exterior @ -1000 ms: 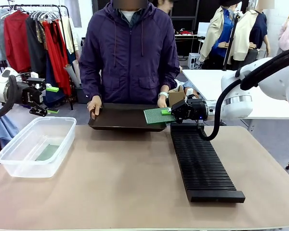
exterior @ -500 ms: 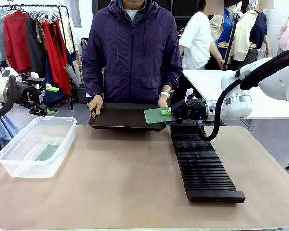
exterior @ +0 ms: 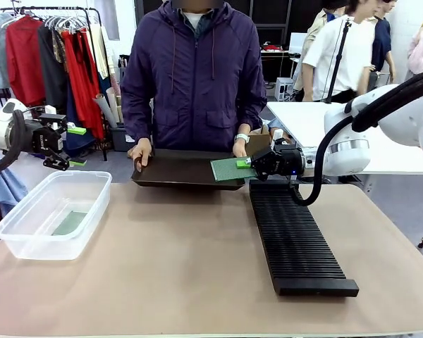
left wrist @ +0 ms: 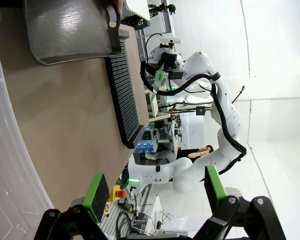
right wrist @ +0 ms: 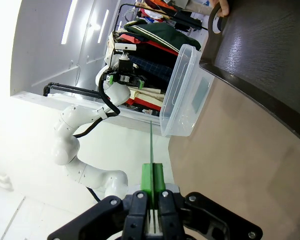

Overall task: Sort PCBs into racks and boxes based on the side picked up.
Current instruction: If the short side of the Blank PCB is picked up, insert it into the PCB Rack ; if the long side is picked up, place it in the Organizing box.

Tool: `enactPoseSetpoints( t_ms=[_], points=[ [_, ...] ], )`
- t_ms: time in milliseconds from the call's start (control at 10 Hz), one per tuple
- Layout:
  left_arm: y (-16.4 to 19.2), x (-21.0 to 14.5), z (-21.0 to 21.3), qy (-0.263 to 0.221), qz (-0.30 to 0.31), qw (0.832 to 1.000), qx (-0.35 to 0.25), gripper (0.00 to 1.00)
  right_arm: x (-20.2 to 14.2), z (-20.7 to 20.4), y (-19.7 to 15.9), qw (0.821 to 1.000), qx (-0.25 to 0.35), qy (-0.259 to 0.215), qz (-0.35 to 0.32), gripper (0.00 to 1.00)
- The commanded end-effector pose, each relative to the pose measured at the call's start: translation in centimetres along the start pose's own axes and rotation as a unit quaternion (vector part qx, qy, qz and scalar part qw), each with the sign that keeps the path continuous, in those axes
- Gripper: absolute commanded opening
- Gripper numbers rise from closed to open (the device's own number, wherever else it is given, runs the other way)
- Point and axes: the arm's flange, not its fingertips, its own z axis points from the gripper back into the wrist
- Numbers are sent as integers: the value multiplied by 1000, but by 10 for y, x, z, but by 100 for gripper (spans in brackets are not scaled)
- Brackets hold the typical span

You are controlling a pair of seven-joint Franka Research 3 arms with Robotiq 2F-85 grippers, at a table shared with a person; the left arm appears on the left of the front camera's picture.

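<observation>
My right gripper (exterior: 245, 163) is shut on the edge of a green PCB (exterior: 230, 169), holding it flat just above the right end of a dark tray (exterior: 183, 172), beyond the far end of the black rack (exterior: 296, 236). In the right wrist view the PCB (right wrist: 150, 142) is seen edge-on as a thin green line between the shut fingers (right wrist: 146, 176). My left gripper (exterior: 72, 146) hangs open above the far side of the clear box (exterior: 28, 225), where another PCB (exterior: 70, 223) lies on the bottom. Its pads (left wrist: 96, 192) stand wide apart with nothing between them.
A person in a purple jacket stands at the far edge, with a hand (exterior: 138, 151) on each end of the dark tray. The tan table (exterior: 176, 267) is bare between box and rack. A clothes rail (exterior: 56, 49) stands behind on the left.
Both arms and the held PCB have stayed where they were. Only people behind the table have shifted.
</observation>
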Motion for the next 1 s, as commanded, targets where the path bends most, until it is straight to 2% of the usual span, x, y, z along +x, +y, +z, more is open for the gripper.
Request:
enactPoseSetpoints(
  t_ms=[0, 300, 700, 900],
  points=[
    [0, 0, 1, -2, 0, 1000, 0, 100, 4, 19, 15, 1000, 14, -6, 20, 0],
    [0, 0, 1, -2, 0, 1000, 0, 100, 9, 64, 40, 998, 18, -8, 53, 0],
    [0, 0, 1, -2, 0, 1000, 0, 100, 8, 118, 64, 994, 29, 14, 104, 0],
    [0, 0, 1, -2, 0, 1000, 0, 100, 3, 142, 66, 986, 41, 23, 160, 0]
  ],
)
